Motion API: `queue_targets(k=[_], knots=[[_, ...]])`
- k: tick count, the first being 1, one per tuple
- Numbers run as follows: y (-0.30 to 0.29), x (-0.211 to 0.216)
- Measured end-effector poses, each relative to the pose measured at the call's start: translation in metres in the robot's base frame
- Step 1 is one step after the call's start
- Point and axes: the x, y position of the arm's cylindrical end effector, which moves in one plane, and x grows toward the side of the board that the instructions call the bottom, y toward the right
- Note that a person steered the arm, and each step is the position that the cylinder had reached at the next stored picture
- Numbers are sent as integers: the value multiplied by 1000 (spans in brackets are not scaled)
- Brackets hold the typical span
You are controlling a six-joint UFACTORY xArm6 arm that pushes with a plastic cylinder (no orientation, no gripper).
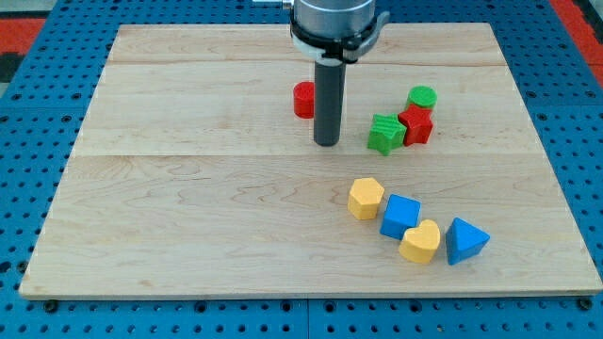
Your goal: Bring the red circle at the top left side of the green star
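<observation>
The red circle (303, 99) lies on the wooden board (188, 188), partly hidden behind the dark rod. My tip (327, 143) rests on the board just below and to the right of the red circle. The green star (385, 134) lies to the tip's right, about a block's width away. The red circle is up and to the left of the green star, with the rod between them.
A red block (416, 124) touches the green star's right side, with a green circle (422, 97) above it. Lower right lie a yellow hexagon (366, 199), a blue cube (400, 216), a yellow heart (420, 242) and a blue triangle (464, 240).
</observation>
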Motion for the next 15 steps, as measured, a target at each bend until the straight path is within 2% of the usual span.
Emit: queue_targets(k=[1,2,3,4,5,6,7,8,9,10,12,15], knots=[[76,11],[91,-33],[100,-6],[-28,7],[-118,-38],[-104,-70],[-11,-78],[42,-60],[-25,-70],[-33,-122],[55,-84],[18,-84]])
